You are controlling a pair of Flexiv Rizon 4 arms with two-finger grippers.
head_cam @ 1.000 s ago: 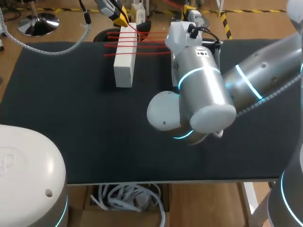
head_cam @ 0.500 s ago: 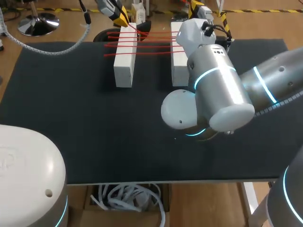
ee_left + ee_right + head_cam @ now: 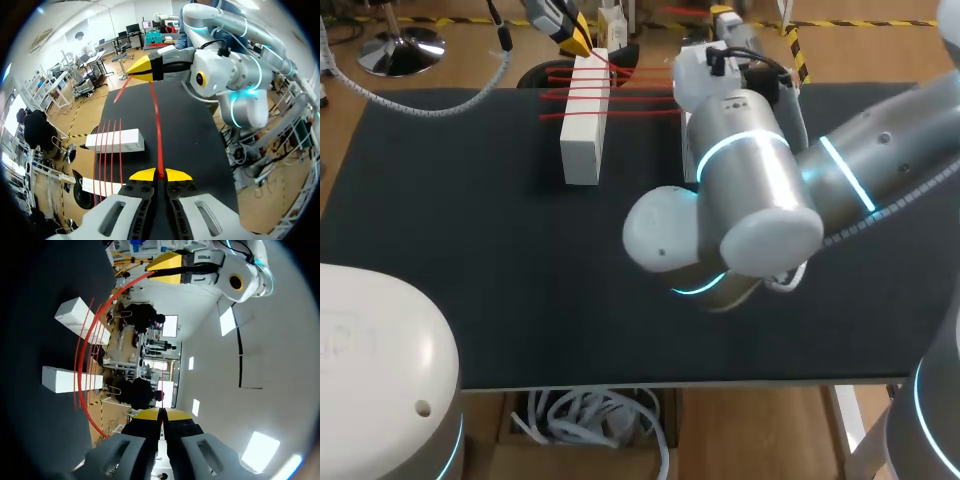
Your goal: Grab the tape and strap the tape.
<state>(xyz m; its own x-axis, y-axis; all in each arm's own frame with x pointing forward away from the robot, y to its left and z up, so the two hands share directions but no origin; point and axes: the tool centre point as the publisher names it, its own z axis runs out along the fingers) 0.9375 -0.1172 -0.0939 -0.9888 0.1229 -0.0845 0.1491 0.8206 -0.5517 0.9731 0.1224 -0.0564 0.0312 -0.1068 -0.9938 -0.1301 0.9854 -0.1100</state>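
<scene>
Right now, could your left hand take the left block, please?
Probably not yet: the left hand is shut on the tape. The left block lies close by, with only tape strands across it.

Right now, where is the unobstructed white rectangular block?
In the head view the white rectangular block sits left of centre near the dark table's far edge, red tape crossing it, the left gripper just beyond.
</scene>
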